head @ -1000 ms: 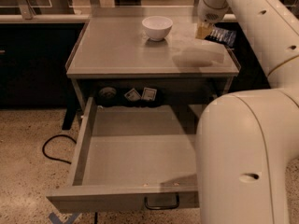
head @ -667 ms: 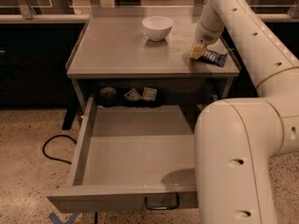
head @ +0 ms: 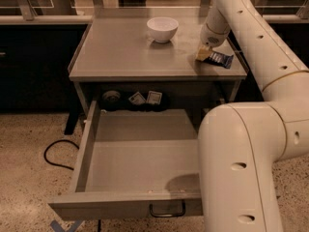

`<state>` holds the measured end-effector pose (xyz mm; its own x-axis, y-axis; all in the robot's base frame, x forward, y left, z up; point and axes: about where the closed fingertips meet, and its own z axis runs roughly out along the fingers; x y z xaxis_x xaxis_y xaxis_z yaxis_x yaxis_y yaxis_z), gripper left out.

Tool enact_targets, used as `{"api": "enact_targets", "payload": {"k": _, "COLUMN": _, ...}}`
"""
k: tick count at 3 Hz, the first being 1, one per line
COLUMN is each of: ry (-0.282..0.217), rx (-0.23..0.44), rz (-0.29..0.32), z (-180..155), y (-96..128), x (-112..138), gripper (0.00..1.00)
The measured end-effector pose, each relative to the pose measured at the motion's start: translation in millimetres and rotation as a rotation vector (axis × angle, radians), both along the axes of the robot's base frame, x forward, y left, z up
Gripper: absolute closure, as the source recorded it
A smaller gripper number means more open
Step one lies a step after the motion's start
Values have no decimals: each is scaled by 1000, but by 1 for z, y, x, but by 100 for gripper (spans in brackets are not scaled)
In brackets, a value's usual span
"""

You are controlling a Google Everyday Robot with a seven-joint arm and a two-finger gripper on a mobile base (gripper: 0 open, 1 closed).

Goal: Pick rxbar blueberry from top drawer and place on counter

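A black cable is seen looped on the speckled floor at far left. Beside it, the drawer is shown pulled wide open beneath the counter. A round dark item and two white-labelled packets are lined up at its back. A white bowl is set upright near the counter's far edge. Further right, the gripper is poised at the counter's right side, touching the left end of the rxbar, which is laid flat on the counter by its right edge. Whether the bar is clasped or let go cannot be told. The right foreground is filled by the white arm.
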<state>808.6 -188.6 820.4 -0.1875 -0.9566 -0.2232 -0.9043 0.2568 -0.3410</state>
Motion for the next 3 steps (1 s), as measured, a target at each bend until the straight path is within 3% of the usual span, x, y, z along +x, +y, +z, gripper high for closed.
{"api": "enact_targets", "payload": {"k": 3, "ry": 0, "rx": 0, "rz": 0, "z": 0, "y": 0, "x": 0, "gripper": 7}}
